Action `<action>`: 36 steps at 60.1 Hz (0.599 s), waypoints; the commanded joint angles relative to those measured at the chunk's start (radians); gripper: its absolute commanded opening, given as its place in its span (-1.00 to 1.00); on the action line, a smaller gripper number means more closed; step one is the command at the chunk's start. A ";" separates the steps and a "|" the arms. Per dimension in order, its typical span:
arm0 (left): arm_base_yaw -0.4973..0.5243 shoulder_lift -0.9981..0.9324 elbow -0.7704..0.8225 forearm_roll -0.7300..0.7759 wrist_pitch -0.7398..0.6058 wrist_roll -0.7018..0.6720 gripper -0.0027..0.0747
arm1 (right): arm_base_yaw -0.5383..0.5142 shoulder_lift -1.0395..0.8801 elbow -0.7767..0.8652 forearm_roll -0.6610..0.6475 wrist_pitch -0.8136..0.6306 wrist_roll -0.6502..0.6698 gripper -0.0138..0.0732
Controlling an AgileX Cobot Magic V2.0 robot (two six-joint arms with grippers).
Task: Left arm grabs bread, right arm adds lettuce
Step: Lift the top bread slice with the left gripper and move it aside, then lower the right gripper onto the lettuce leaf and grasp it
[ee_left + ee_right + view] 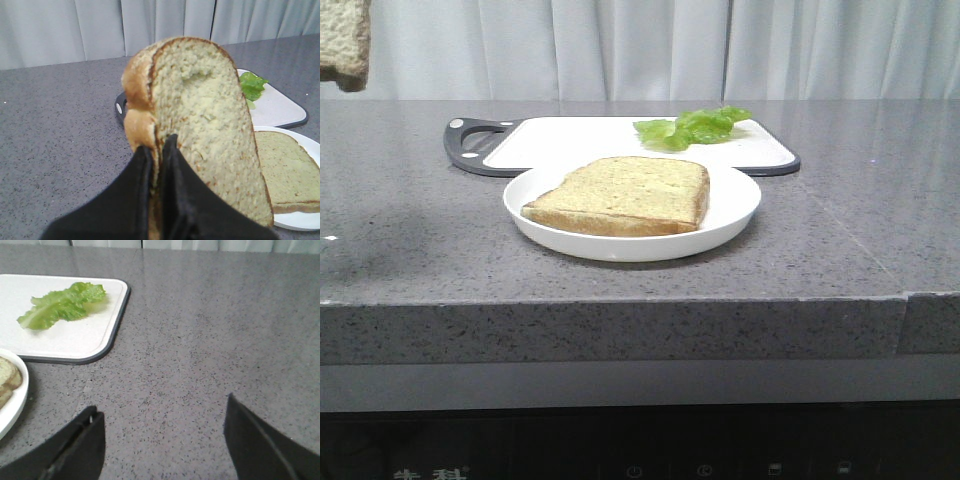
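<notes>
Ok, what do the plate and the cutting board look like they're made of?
Plate: glossy white, smooth rim, likely ceramic or melamine; the look leaves it open. Cutting board: matte white face with a dark rim and handle, probably plastic. It holds the lettuce.

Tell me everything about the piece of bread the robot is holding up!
The bread is a thick slice with a golden-brown crust and a pale, spongy, speckled face with a shallow dent near its rounded top. It stands upright on edge, pinched at its lower crust edge by the black left gripper. It hangs in the air above the counter, touching nothing else. The front view shows only its corner.
</notes>
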 commanded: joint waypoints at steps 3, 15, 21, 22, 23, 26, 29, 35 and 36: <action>0.004 -0.002 -0.029 0.013 -0.072 -0.014 -0.99 | 0.026 0.195 -0.141 -0.013 -0.085 -0.037 0.51; 0.004 -0.002 -0.029 0.015 -0.072 -0.014 -0.98 | 0.095 0.496 -0.407 -0.013 -0.022 -0.142 0.51; 0.004 -0.002 -0.029 0.015 -0.072 -0.014 -0.98 | 0.106 0.621 -0.552 -0.013 0.073 -0.189 0.51; 0.004 -0.002 -0.029 0.015 -0.072 -0.014 -0.98 | 0.108 0.640 -0.573 -0.010 0.087 -0.196 0.51; 0.004 -0.002 -0.029 0.015 -0.072 -0.014 -0.98 | 0.111 0.668 -0.605 -0.008 0.106 -0.205 0.51; 0.004 -0.002 -0.029 0.017 -0.072 -0.014 -0.99 | 0.118 0.728 -0.677 -0.006 0.143 -0.225 0.51; 0.004 -0.002 -0.029 0.017 -0.072 -0.014 -0.99 | 0.125 0.783 -0.745 0.000 0.179 -0.254 0.51; 0.004 -0.002 -0.029 0.019 -0.072 -0.014 -0.98 | 0.141 0.894 -0.889 0.036 0.255 -0.325 0.51; 0.004 -0.002 -0.029 0.019 -0.072 -0.014 -0.98 | 0.143 0.906 -0.905 0.044 0.263 -0.336 0.51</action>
